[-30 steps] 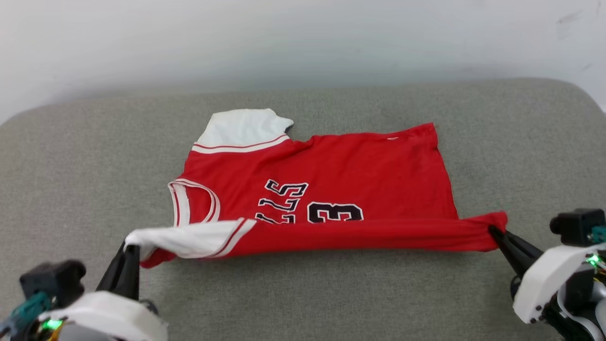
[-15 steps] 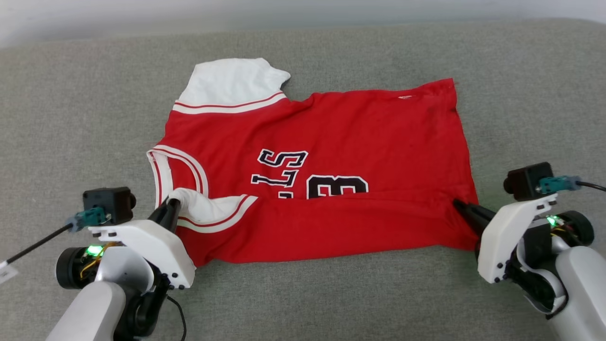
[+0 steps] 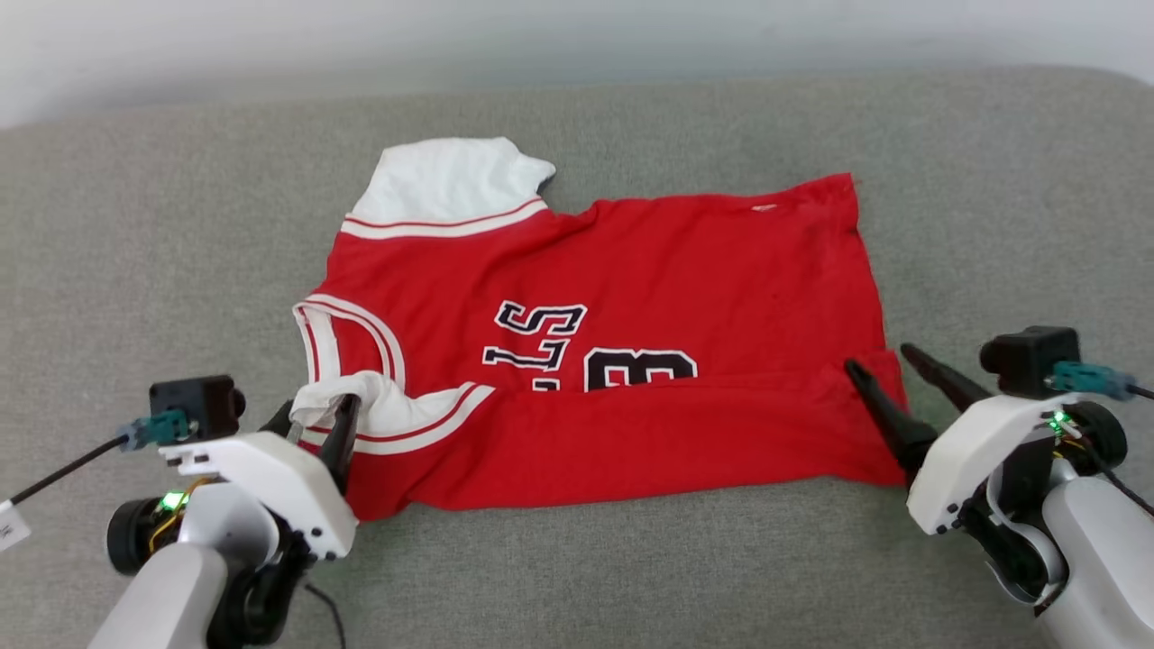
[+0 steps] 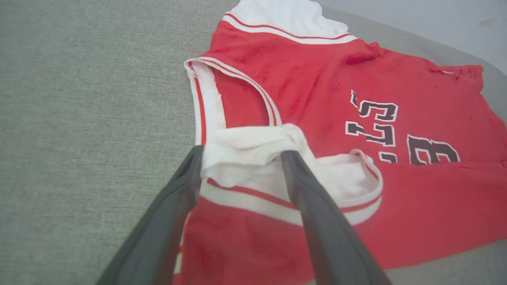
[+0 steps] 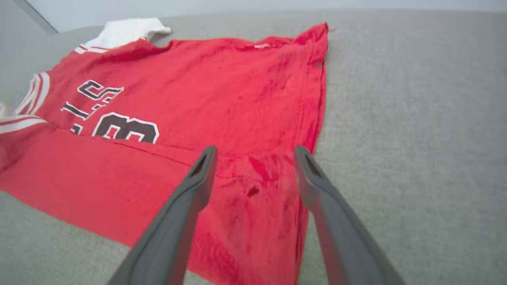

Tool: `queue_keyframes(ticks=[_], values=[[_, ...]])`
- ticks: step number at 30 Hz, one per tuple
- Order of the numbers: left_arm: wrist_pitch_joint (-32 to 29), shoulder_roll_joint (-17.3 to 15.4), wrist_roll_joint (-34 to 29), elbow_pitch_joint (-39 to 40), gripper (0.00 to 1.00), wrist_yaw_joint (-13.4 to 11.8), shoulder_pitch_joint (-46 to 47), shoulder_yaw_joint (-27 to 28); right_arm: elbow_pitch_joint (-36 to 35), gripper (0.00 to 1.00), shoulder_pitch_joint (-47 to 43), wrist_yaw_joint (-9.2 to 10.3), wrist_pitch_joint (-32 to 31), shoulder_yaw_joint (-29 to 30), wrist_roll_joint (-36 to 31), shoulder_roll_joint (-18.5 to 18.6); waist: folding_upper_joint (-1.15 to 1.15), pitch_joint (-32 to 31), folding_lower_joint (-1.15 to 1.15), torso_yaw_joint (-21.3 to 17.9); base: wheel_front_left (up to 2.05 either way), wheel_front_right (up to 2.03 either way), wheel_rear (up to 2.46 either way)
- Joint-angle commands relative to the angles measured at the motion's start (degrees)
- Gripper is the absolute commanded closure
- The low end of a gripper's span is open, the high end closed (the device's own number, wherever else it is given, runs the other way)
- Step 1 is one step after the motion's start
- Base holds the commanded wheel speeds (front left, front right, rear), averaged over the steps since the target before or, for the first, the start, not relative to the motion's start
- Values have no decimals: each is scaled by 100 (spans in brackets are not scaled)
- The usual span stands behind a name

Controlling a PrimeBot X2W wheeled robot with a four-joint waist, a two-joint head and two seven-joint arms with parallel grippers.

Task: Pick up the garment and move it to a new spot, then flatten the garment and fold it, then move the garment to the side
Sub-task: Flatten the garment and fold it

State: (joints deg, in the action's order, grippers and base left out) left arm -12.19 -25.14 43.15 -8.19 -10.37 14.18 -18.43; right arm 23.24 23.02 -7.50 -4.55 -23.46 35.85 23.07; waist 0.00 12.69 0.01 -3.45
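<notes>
The garment (image 3: 631, 297) lies spread on the grey worktop (image 3: 135, 225), its near edge folded over. The left tool (image 3: 320, 410), spread wide, straddles the garment's bunched white sleeve (image 4: 245, 152) without pinching it. The right tool (image 3: 879, 357), equally wide and empty, hovers at the garment's near hem corner.

We count on our side:
- one garment (image 3: 631, 288), with two white sleeves: far sleeve (image 3: 446, 180), near sleeve (image 3: 397, 410)
- one grey fabric surface (image 3: 135, 234)
- two end effectors: left end effector (image 3: 315, 412), right end effector (image 3: 879, 358)
- two dark fingers (image 3: 888, 419) each, four total
- two black camera blocks: left block (image 3: 194, 406), right block (image 3: 1028, 359)
- two green lights: left light (image 3: 169, 498), right light (image 3: 1053, 421)
</notes>
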Motion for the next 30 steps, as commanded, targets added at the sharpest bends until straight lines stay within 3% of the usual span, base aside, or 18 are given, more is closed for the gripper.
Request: queue_keyframes(ticks=[1,9,15,17,23,30], values=[[-8,-67,34,51,0,11,-92,30,-45,0,-88,2,153,36,2,7,0,-155,-1,-38,0,0,0],[-729,-716,215,833,0,-161,-481,222,-594,0,-494,2,1167,713,-586,-136,0,-585,-1,-212,0,0,0],[-2179,-1365,763,1333,0,-403,-893,293,-1523,0,-1137,2,961,1430,-1224,-621,0,-592,-1,-517,0,0,0],[-2378,-1499,806,1309,0,-509,-971,326,-1755,0,-1268,2,858,1521,-1317,-732,0,-497,-1,-615,0,0,0],[-2684,-1456,982,1020,0,-629,-1059,275,-2274,0,-1437,2,708,1643,-1481,-939,0,-82,-1,-845,0,0,0],[-2633,-1090,1093,394,0,-485,-803,107,-2424,0,-1382,2,627,1645,-1478,-930,0,216,-1,-921,0,0,0]])
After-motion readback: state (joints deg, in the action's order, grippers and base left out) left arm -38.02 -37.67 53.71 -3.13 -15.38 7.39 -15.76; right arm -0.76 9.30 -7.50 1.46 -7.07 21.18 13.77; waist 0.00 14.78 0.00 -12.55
